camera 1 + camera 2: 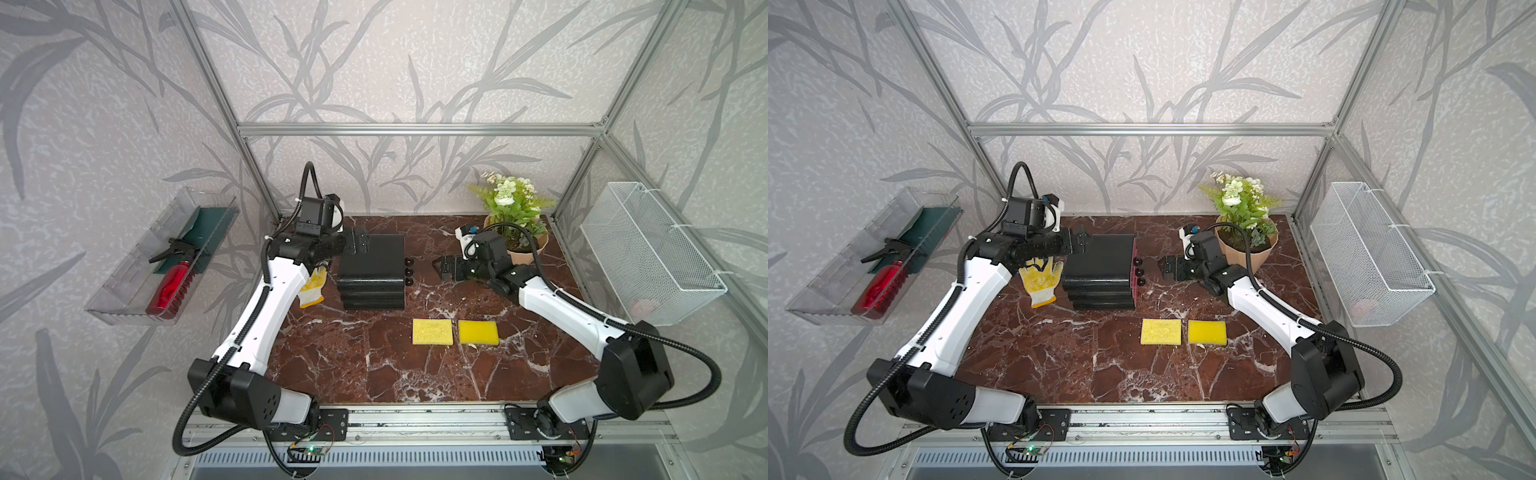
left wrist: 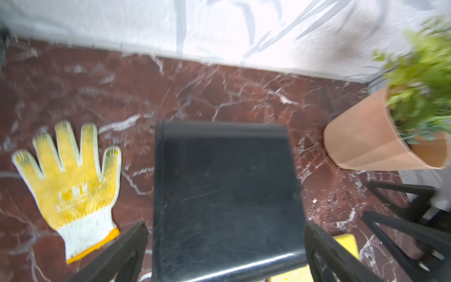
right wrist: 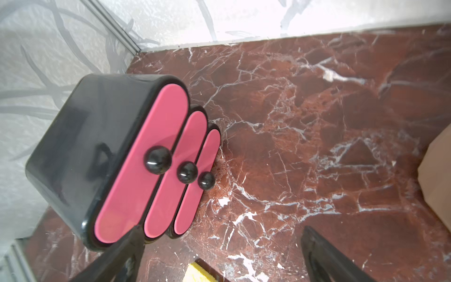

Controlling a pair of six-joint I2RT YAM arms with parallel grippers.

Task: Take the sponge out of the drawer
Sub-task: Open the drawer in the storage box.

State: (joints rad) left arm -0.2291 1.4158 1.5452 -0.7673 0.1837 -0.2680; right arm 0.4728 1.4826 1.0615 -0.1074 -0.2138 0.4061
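A black drawer unit [image 1: 372, 270] [image 1: 1100, 270] stands at the back of the marble table. Its three pink drawer fronts [image 3: 136, 171] with black knobs [image 3: 158, 160] are all shut, so the inside is hidden. Two yellow sponges [image 1: 432, 331] [image 1: 478, 332] lie side by side on the table in front of it, also in a top view [image 1: 1160, 331]. My left gripper [image 1: 359, 241] [image 2: 224, 244] is open, its fingers in the air above the unit's back left. My right gripper [image 1: 440, 268] [image 3: 224, 244] is open and empty, a short way from the knobs.
A yellow work glove [image 1: 1040, 278] [image 2: 73, 190] lies left of the unit. A potted plant [image 1: 519, 232] stands at the back right behind my right arm. A white wire basket [image 1: 648, 253] hangs on the right wall, and a clear tray [image 1: 124, 299] with a red spray bottle [image 1: 170, 282] on the left wall.
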